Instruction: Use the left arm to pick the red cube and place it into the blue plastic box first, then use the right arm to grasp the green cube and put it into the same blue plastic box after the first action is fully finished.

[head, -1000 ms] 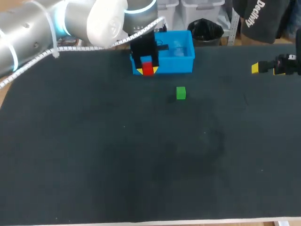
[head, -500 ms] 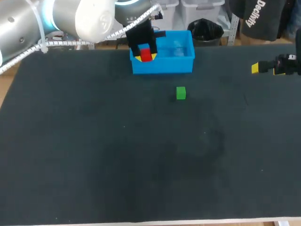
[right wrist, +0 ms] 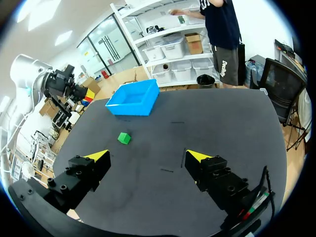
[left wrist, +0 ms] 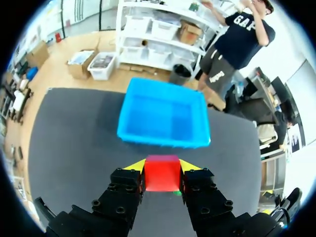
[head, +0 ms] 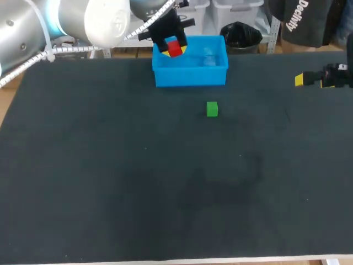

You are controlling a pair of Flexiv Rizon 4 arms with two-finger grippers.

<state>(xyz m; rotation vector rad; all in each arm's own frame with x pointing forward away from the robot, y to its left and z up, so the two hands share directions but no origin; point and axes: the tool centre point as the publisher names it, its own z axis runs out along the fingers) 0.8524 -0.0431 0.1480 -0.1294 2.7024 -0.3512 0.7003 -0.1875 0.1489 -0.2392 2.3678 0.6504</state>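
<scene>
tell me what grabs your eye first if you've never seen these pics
The red cube stands out first, clamped in the left gripper, up by the left end of the blue plastic box at the far side of the table. Next is the green cube, alone in front of the box; the right gripper sits open at the right edge.

Red cube (head: 174, 48) aloft near box (head: 190, 77); green cube (head: 212, 109) apart.

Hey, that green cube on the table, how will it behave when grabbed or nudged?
The green cube looks small with flat faces resting on the table, so it should slide rather than roll or tip. Its crisp edges suggest it is rigid, and probably light. Flat parallel sides should allow a steady pinch.
</scene>
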